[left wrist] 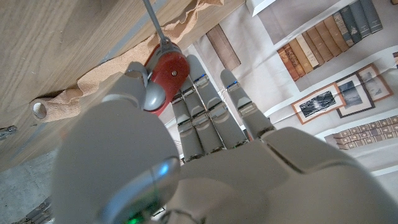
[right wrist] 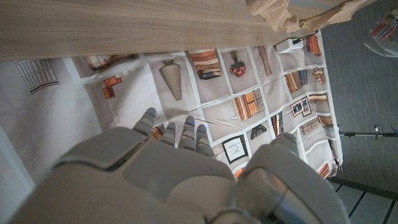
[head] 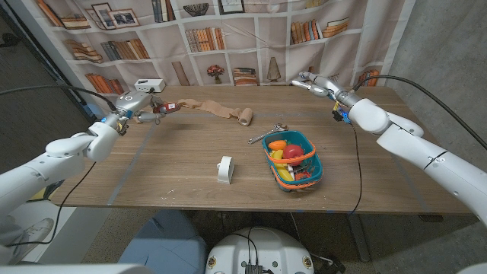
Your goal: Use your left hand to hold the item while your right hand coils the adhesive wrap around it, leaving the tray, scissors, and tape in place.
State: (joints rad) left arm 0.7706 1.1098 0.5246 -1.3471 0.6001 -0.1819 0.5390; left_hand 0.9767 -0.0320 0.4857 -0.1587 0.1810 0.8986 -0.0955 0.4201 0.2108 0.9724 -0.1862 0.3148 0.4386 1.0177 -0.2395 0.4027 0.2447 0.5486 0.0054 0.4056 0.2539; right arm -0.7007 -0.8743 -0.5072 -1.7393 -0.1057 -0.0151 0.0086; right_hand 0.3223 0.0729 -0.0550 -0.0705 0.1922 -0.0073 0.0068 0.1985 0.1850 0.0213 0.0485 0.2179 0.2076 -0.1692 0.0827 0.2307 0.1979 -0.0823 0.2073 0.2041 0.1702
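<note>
Fingers (left wrist: 199, 106) of the left hand (head: 135, 103) wrapped round the red-handled tool (left wrist: 168, 71) at the far left of the bench (head: 167, 160)

tan adhesive wrap (head: 221, 110) trails off it to its roll (head: 245, 116); right hand (head: 310, 81) hovers at the far right, fingers loose, holding nothing; tray (head: 304, 164), scissors (head: 262, 135), tape (head: 224, 169) sit mid-bench

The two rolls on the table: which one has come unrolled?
The tan bandage roll at the back, trailing a long strip toward the left hand. The white tape roll near the front stays wound.
</note>
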